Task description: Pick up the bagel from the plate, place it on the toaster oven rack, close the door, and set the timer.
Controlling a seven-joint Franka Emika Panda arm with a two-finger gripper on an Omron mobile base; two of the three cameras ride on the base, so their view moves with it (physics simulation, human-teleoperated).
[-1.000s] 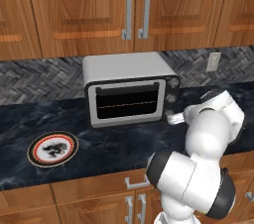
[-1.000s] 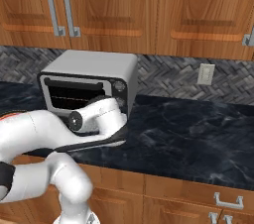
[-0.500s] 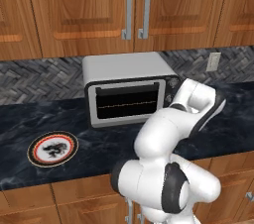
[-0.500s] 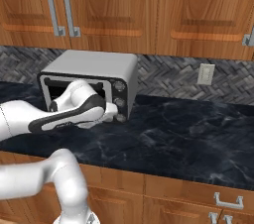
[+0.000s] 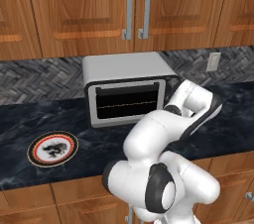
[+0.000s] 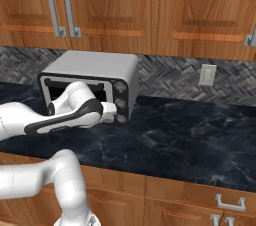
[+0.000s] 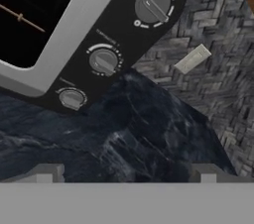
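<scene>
The silver-grey toaster oven (image 5: 129, 72) stands at the back of the counter. Its door (image 5: 128, 104) is closed, and the toaster oven rack (image 5: 130, 105) shows as a thin line behind the dark glass. The bagel is hidden. No bagel lies on the plate (image 5: 52, 148), which sits on the counter to the left. My hand hovers beside the oven's right-hand control panel (image 6: 120, 102). In the hand view my gripper (image 7: 126, 176) is open, with its fingertips (image 7: 45, 172) wide apart and holding nothing. It stays short of the three knobs: top (image 7: 154, 4), middle (image 7: 104, 62) and bottom (image 7: 72, 98).
Dark marble counter (image 6: 190, 135) runs to the right of the oven. A wall outlet (image 6: 207, 75) sits on the herringbone backsplash. Wooden cabinets (image 5: 134, 5) hang above the oven. My own elbow and forearm (image 5: 163, 134) stand in front of the oven's right half.
The arm's elbow has swung left and folded in front of the base. The hand has stayed by the oven's knobs, a little higher than before. The door remains closed.
</scene>
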